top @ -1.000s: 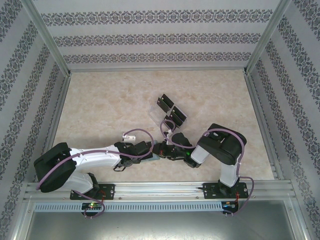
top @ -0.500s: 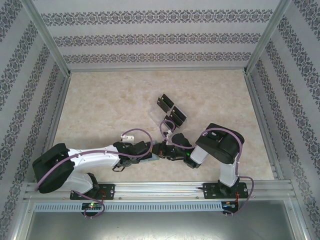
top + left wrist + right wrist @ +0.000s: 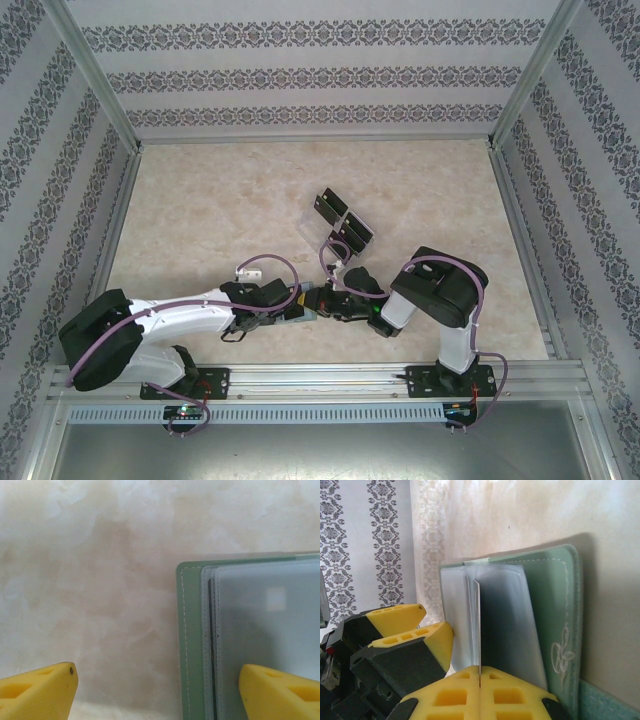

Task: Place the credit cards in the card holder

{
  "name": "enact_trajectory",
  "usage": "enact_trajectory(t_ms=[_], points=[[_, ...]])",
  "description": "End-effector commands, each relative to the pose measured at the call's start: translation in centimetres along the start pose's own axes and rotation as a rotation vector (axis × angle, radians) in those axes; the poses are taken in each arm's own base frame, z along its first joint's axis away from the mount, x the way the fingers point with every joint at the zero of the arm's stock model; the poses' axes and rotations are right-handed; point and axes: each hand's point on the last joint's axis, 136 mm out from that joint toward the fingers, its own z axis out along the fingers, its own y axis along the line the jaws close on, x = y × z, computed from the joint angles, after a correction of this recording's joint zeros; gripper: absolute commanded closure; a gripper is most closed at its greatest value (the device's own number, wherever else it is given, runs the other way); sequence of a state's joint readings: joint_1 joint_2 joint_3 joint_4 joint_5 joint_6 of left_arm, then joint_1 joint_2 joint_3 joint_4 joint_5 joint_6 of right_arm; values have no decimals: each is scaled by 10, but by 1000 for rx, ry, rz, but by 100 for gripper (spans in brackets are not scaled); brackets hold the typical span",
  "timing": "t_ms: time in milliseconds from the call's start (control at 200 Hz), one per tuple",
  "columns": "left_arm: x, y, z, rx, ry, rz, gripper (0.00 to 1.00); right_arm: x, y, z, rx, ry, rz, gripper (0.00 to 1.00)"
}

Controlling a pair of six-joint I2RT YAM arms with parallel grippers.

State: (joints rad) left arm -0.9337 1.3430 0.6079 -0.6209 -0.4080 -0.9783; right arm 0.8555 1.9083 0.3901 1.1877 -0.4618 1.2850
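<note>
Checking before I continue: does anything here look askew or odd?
A thin card stands on edge at the open card holder's sleeves, pinched in the shut right hand, not lying flat. Nothing else stands out.

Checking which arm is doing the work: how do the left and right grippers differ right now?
The left gripper is open, holding nothing; the right gripper is shut on a thin card. The left gripper straddles the holder's stitched edge; the right gripper sits at its open pages. Both have yellow fingers.
</note>
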Motion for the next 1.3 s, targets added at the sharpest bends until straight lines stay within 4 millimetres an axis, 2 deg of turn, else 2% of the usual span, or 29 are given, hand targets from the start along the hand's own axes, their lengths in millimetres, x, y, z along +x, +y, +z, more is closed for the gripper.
enact_trajectory(t_ms=[0, 365, 864, 1294], points=[[30, 35, 10, -123, 108, 52, 15, 10, -9, 2, 16, 38, 11, 100], [35, 32, 15, -112, 124, 53, 16, 11, 1, 9, -15, 62, -4, 100], [39, 33, 16, -107, 133, 51, 16, 1, -2, 15, -24, 7, 36, 100], [39, 33, 16, -104, 131, 48, 16, 10, 0, 24, -24, 32, 30, 100]])
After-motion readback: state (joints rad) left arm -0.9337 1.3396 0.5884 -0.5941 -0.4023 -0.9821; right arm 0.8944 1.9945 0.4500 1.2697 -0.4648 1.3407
